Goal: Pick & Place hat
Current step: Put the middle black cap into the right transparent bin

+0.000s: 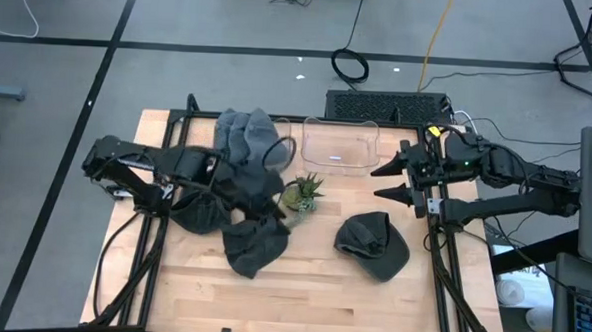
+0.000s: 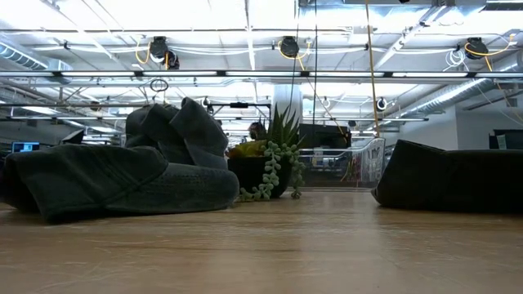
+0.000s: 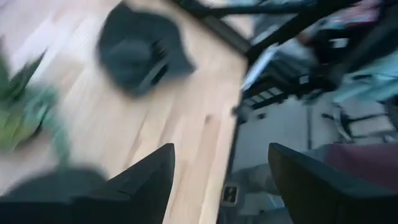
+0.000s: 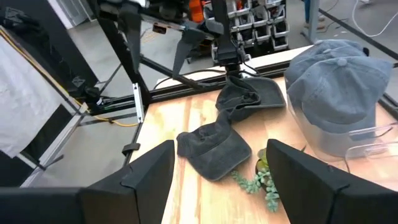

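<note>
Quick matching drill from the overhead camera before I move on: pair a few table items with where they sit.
Items:
1. lone dark cap
2. potted plant
3. clear bin
4. blue-grey caps

Places:
A. table centre
B. far edge, middle
C. right side, near the right arm
D. stacked left of the bin

Pairs: 1-C, 2-A, 3-B, 4-D

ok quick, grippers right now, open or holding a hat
left gripper: open, holding nothing
right gripper: open, holding nothing
</note>
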